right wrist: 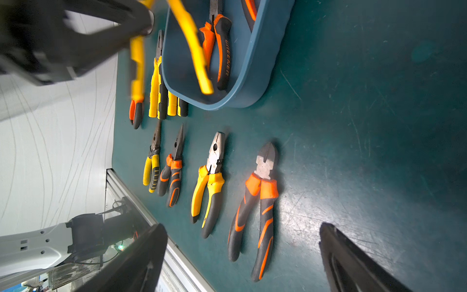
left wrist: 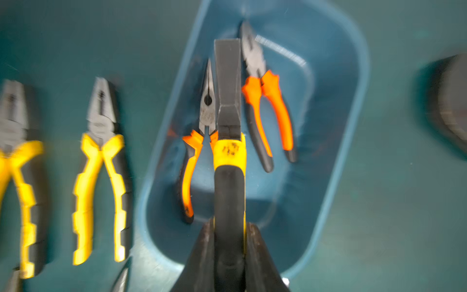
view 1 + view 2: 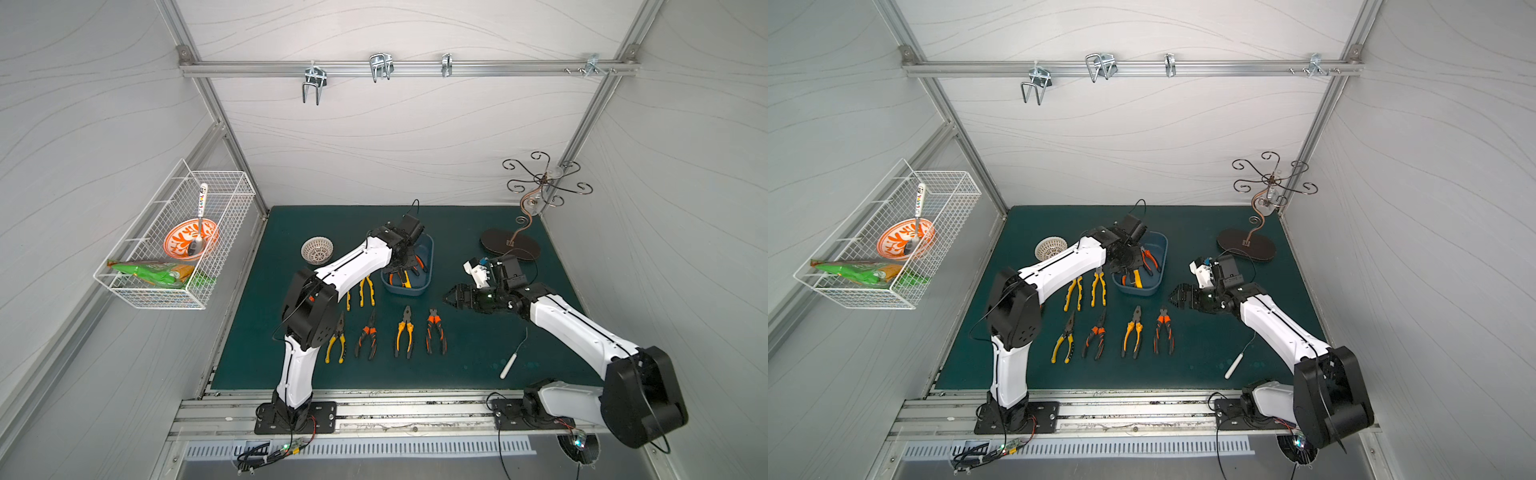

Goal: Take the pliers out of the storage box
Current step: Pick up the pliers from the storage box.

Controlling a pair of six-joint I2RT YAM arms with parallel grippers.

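Left gripper [image 2: 228, 227]: black fingers clamped on one rubbery handle of the yellow-and-black pliers [image 2: 228, 151], blunt steel head edge-on over the storage box [image 2: 328, 113], a smooth slate-blue tub with rounded corners. Two orange-and-black pliers [image 2: 265, 113] lie inside. Two yellow pliers [image 2: 101, 113] lie just left of it on the green mat [image 3: 478, 353], and a row of four pliers [image 1: 214, 156] lies nearer. Right gripper [image 3: 451, 297], right of the box: jaws wide apart, holding nothing.

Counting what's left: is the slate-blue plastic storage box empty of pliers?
No, pointed orange-handled pliers and blunter orange-handled pliers lie inside the blue plastic box.
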